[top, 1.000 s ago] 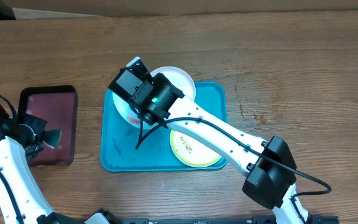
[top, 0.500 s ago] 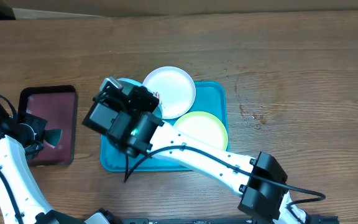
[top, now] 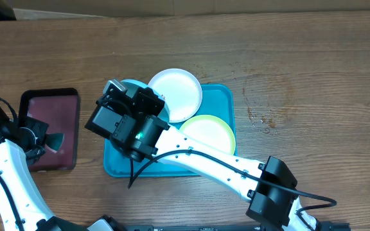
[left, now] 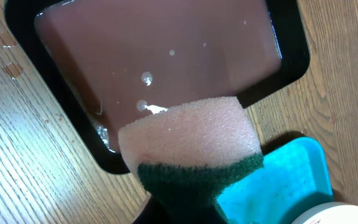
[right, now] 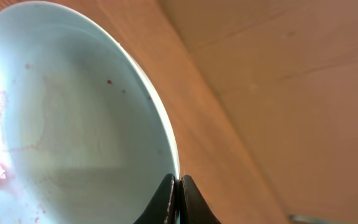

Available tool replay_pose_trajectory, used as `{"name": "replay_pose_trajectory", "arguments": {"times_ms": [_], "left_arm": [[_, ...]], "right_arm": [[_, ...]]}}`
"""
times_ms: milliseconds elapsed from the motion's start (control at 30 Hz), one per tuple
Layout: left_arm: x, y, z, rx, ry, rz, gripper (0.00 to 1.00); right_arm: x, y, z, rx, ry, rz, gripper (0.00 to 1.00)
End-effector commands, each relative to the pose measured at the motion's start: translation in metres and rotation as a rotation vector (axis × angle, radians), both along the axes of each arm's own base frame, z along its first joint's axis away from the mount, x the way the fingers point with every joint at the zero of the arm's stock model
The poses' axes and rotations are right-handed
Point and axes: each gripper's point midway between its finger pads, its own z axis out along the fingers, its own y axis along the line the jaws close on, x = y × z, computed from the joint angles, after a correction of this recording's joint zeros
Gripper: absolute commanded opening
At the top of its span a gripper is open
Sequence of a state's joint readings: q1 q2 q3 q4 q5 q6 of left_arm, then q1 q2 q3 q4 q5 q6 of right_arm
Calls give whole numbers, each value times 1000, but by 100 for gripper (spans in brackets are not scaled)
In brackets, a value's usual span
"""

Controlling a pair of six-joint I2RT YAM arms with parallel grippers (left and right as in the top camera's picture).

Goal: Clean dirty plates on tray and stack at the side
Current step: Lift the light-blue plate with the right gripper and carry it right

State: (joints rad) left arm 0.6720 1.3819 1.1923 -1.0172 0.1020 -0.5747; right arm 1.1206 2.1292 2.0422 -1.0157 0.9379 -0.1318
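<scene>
Light blue plate [right: 73,112] first: its inner face carries small reddish specks and faint smears, and only my right wrist camera shows them. It faces that camera, with its rim running between the fingers [right: 165,199]. The right gripper [right: 177,182] has its jaws almost together, pinching that rim. From overhead the plate is mostly hidden under the wrist, with just an arc of rim showing at the far left corner of the tray [top: 117,163]. The tray's long axis runs left to right there.

The white plate [top: 175,95] lies across the tray's far rim, partly past it. The yellow-green plate [top: 207,133] lies inside at the right end, just beside the white one.

My left gripper [top: 42,140] is clamped on a sponge [left: 188,137], pink with a green face, above the maroon tray [left: 166,56].
</scene>
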Motion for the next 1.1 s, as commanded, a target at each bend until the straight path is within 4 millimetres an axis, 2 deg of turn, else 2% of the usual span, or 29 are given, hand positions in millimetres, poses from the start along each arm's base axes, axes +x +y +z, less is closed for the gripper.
{"name": "replay_pose_trajectory", "arguments": {"times_ms": [0,133,233,300,400,500,567,733,833,867,967,1067], "left_arm": [[4,1,5,-4,-22,6,4],[4,2,5,-3,-22,6,4],[5,2,5,-4,-23,6,4],[5,2,5,-3,-23,6,4],[5,1,5,-9,-26,3,4],[5,1,5,-9,-25,3,4],[5,0,5,-10,-25,3,4],[5,0,5,-11,-24,3,4],[5,0,5,-11,-24,3,4],[5,0,5,-11,-23,3,4],[4,0,5,-12,-23,3,4],[5,0,5,-11,-23,3,4]], "right_arm": [[3,2,13,287,92,-71,4],[-2,0,-7,599,350,-215,4],[5,-8,-11,732,563,-233,4],[22,-27,-8,816,656,-260,4],[53,-66,-4,938,752,-322,4],[81,-120,-2,1063,836,-412,4],[97,-163,-5,1113,841,-506,4],[120,-285,-21,1114,749,-746,4],[120,-357,-39,1054,658,-941,4],[116,-376,-46,1032,642,-996,4],[103,-420,-66,986,622,-1130,4],[95,-445,-88,976,616,-1203,4]]}}
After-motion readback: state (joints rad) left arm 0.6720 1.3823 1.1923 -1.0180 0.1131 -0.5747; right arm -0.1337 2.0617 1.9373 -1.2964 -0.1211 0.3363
